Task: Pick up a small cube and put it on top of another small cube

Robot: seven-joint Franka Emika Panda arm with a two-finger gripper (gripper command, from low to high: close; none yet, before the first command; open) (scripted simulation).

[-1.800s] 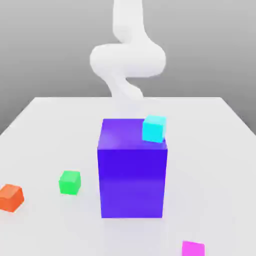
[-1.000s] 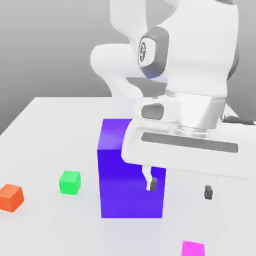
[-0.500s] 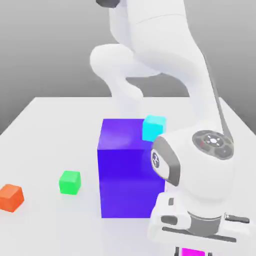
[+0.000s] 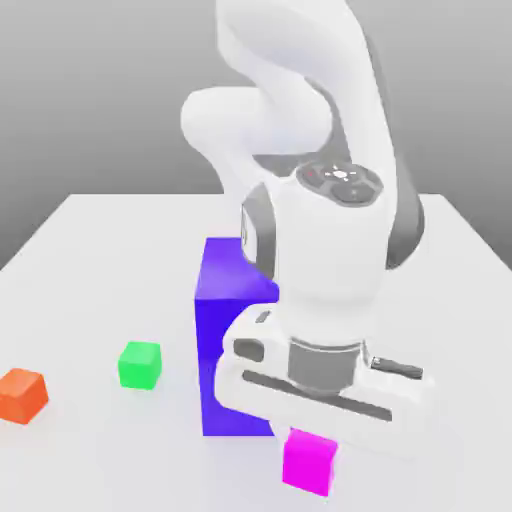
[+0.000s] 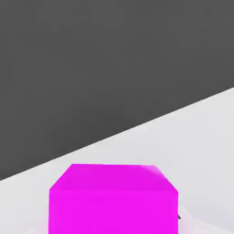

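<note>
- Gripper [image 4: 310, 440] hangs under the white hand near the table's front edge, its jaws closed on the magenta cube [image 4: 308, 461]; the hand's body hides the fingers in the exterior view, but the cube sits directly beneath it, and the hand view has the cube [image 5: 113, 199] close up against the camera.
- Whether the cube is already clear of the table [image 4: 90, 450] I cannot say for sure. It looks slightly raised, so I judge the grasp made and the lift begun or about to begin.
- Green cube [image 4: 139, 364], the target, rests on the table toward the exterior view's left side, well apart from the held cube, with nothing on top of it.
- Between the two stands the big blue-purple block [image 4: 225, 340], near the table's middle. The arm is right beside it, so the carry probably needs either height or a path along the front edge to pass it.
- Orange cube [image 4: 22, 393] lies near the table's left edge, just beyond the green one, and plays no part.
- Done, as I read it: reaching and gripping. Left: raising the cube, carrying it across to the green cube, lining it up squarely above, setting it down and letting go. Roughly the first third is behind, and the stacking itself has not started.
</note>
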